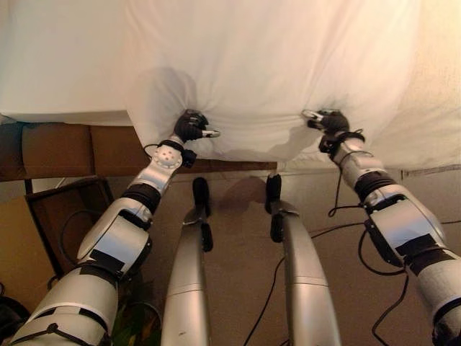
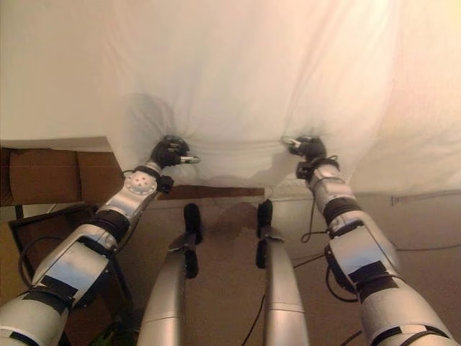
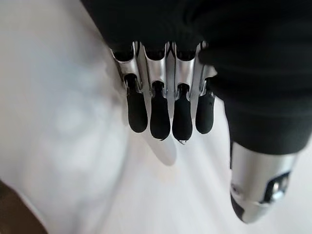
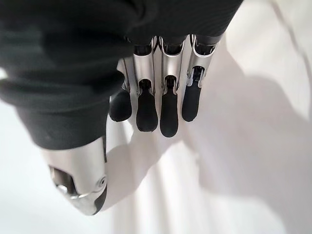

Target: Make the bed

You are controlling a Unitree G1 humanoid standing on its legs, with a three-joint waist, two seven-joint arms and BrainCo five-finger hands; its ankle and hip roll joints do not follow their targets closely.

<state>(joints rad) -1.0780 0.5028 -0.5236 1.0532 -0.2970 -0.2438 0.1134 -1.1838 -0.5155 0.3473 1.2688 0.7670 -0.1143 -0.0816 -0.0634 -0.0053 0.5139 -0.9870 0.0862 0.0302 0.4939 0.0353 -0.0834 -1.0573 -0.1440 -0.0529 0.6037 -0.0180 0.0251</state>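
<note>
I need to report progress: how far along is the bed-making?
Done: the white sheet lies spread over the bed. In hand: the left hand and right hand rest on its near edge, where it puckers; wrist views show curled fingers above the cloth, gripping nothing. Left: smoothing those wrinkles and tidying the hanging edge above the brown bed frame.

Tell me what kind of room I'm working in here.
Most likely a bedroom. A white sheet hangs over the edge of a bed with a brown wooden frame, above a tan floor. The left hand and right hand are both at the sheet's hanging edge.
</note>
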